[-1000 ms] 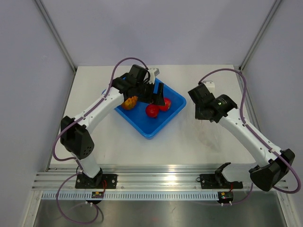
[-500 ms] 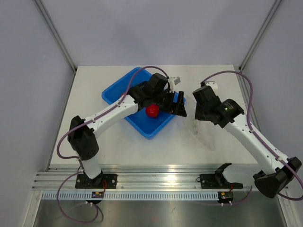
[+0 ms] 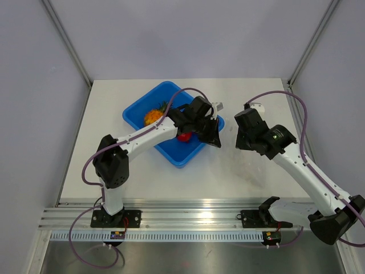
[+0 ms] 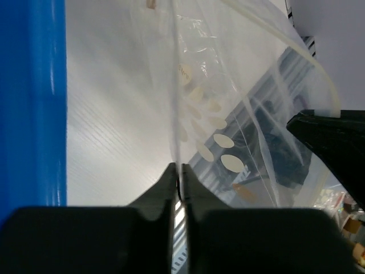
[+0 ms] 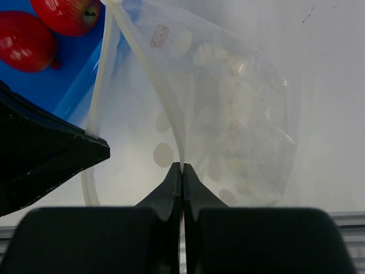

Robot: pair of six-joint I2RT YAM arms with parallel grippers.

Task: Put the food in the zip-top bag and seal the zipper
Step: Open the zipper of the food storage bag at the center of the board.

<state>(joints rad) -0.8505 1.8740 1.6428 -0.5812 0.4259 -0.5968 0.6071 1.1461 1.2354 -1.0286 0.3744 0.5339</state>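
The left jaws are pinched almost fully together on a thin lip of the zip-top bag [image 4: 239,74], the plastic running straight out from between the tips. The right jaws are pressed together on the opposite lip, gripping the zipper [image 5: 149,68], a pale strip that curves away ahead of them. A second pale strip of the mouth runs off to the left of the right jaws, to the black finger [image 5: 45,151] of the other arm. The mouth gapes between the two pairs of jaws.

The bag's clear body, printed with pale oval spots, spreads ahead and to the right of the right jaws and rests on the white table [image 3: 142,171].

Ahead and to the left of the right jaws stands the blue tray [image 3: 174,153], just beside the bag's mouth. Two red fruits [image 5: 67,12] lie side by side in the tray, close to the wall nearest the bag. From above, the pineapple [image 3: 153,116] sits in the tray too, behind the left jaws and well apart from the bag. All three pieces of food are in the tray, outside the bag. The tray's blue wall fills the space left of the left jaws.
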